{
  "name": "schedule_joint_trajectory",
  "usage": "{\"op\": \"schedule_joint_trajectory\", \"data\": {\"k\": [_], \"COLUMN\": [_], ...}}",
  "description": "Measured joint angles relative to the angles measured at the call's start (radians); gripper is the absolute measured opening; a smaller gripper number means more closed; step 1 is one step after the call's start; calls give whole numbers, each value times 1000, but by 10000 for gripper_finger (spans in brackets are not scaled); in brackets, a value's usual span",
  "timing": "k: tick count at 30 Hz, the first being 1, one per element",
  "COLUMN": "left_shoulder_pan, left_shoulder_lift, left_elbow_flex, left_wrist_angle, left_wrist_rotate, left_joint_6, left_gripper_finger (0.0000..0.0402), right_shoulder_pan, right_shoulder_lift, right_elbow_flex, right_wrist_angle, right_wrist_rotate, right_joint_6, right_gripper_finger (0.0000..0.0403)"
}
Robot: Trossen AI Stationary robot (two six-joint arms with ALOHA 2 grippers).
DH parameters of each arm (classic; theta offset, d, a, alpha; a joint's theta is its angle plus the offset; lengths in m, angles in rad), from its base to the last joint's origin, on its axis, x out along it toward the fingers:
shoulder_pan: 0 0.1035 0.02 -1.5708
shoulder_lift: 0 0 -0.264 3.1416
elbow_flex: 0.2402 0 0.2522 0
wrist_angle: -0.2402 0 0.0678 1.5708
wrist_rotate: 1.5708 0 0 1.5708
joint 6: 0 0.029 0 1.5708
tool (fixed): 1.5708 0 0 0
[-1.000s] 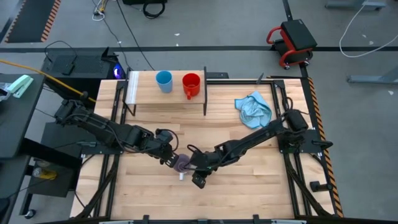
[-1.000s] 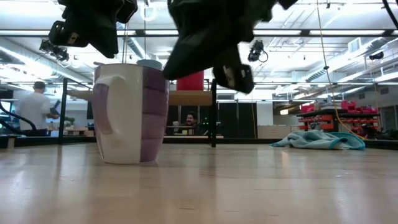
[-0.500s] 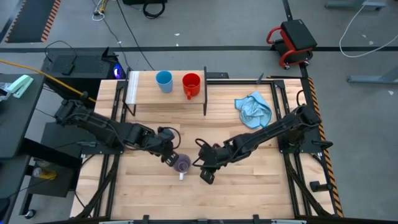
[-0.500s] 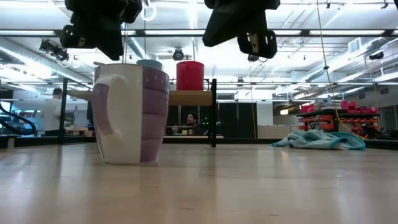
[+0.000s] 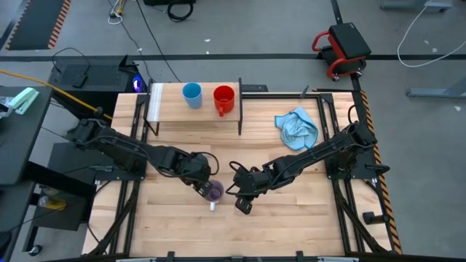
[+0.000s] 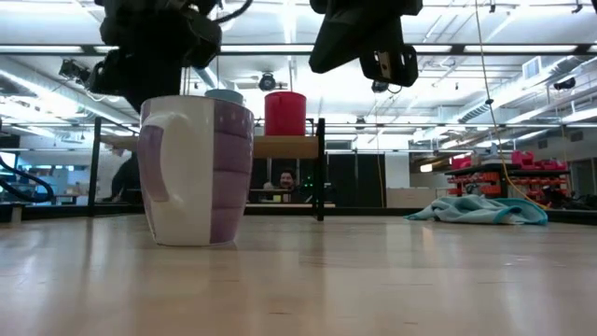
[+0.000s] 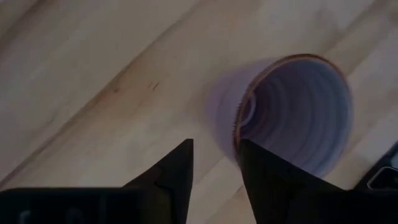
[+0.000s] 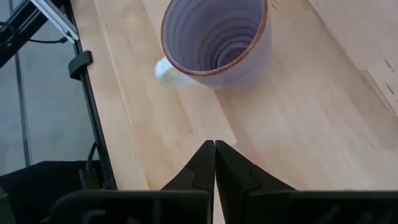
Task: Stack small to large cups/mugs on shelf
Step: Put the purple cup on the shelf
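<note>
The lilac-purple mug stands upright on the tabletop, its handle toward the near edge. My left gripper is open and hovers close over the mug's left side. One finger is over the rim, the other outside it; I see no touch. My right gripper is shut and raised off the table just right of the mug. The light blue cup and the red mug stand side by side on the shelf at the far edge.
A crumpled light blue cloth lies on the table to the right of the shelf. Bare planks stretch near and to both sides of the mug. People show in the room beyond the table in the low view.
My right gripper drew back from beside the mug toward the table's right and rose, then held still. My left gripper came slightly lower. The mug has stayed in place.
</note>
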Motion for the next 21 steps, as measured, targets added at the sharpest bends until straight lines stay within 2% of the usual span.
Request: {"op": "schedule_joint_trajectory", "data": {"k": [10, 21], "left_shoulder_pan": [0, 1], "left_shoulder_lift": [21, 77], "left_elbow_flex": [0, 1], "left_wrist_angle": [46, 94], "left_wrist_rotate": [1, 29], "left_joint_6": [-1, 19], "left_gripper_finger": [153, 137], "right_shoulder_pan": [0, 0], "right_shoulder_lift": [0, -1], "right_elbow_flex": [0, 0], "right_wrist_angle": [-6, -8], "right_wrist_rotate": [0, 19], "right_joint_6": [1, 12], "right_gripper_finger": [19, 19]}}
